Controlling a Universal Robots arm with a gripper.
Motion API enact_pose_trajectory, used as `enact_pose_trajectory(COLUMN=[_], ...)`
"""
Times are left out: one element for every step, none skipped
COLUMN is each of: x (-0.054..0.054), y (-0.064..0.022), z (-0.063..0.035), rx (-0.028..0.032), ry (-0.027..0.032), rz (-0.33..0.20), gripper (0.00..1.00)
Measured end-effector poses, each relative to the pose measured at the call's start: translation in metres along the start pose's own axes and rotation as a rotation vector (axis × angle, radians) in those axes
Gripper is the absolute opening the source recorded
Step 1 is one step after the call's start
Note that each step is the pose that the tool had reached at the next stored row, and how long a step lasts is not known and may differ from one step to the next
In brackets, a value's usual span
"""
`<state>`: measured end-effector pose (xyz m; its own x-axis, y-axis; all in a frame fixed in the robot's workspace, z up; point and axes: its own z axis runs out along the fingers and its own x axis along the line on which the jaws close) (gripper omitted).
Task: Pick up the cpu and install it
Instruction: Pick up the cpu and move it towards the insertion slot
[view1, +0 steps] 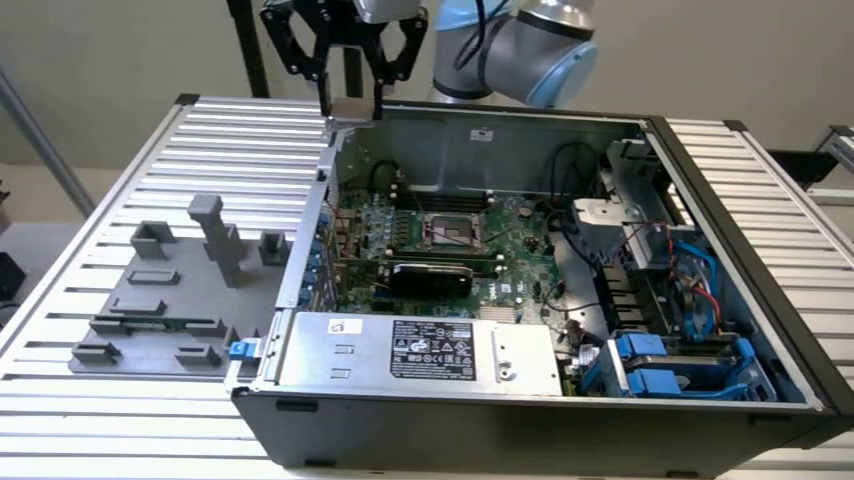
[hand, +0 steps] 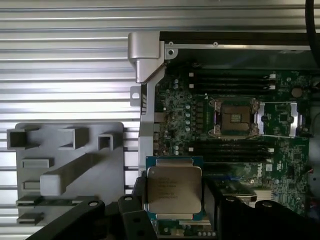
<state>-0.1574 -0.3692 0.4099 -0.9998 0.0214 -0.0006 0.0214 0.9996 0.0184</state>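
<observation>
Grey fixture (view1: 167, 300) sits near, on exterior view's left, beside open PC case (view1: 534, 430). Mobo socket (view1: 447, 232) is mid-case. Far back, gripper (view1: 352, 108) hangs over case's far-left corner, clamped on cpu (hand: 173, 189), silver side toward wrist cam.

We count one cpu (hand: 173, 187), one claw (view1: 352, 100) and one robot arm (view1: 534, 50). On the one slatted counter (view1: 120, 410) we count one open computer case (view1: 534, 425). Inside it are one motherboard (view1: 514, 225), one cpu socket (hand: 235, 118) and one silver power supply (view1: 414, 345). Beside the case we count one grey fixture plate (view1: 147, 320) with one tall post (view1: 218, 240).
</observation>
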Motion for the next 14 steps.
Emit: enact_pose_trajectory(x=[-0.004, -0.009, -0.013, -0.018, -0.022, -0.027, -0.032, -0.036, -0.04, -0.045, -0.049, -0.054, -0.058, -0.063], y=[0.0011, 0.0022, 0.0034, 0.0048, 0.0063, 0.0079, 0.0096, 0.0114, 0.0132, 0.0153, 0.0173, 0.0195, 0.0221, 0.0247], z=[0.0004, 0.0009, 0.0016, 0.0025, 0.0037, 0.0051, 0.0066, 0.0084, 0.0102, 0.0121, 0.0139, 0.0158, 0.0177, 0.0195], rx=[-0.0001, 0.0, 0.0, 0.0, -0.0001, -0.0001, -0.0001, 0.0, -0.0001, -0.0001, 0.0001, 0.0, -0.0001, 0.0], ry=[0.0, 0.0001, 0.0002, 0.0003, 0.0003, 0.0004, 0.0004, 0.0006, 0.0007, 0.0007, 0.0009, 0.0008, 0.0008, 0.0009], rz=[0.0, 0.0, 0.0, 0.0, 0.0, 0.0, 0.0, 0.0, 0.0, 0.0, 0.0, 0.0, 0.0, 0.0], gripper=[0.55, 0.55, 0.55, 0.55, 0.55, 0.55, 0.55, 0.55, 0.55, 0.55, 0.55, 0.55, 0.55, 0.55])
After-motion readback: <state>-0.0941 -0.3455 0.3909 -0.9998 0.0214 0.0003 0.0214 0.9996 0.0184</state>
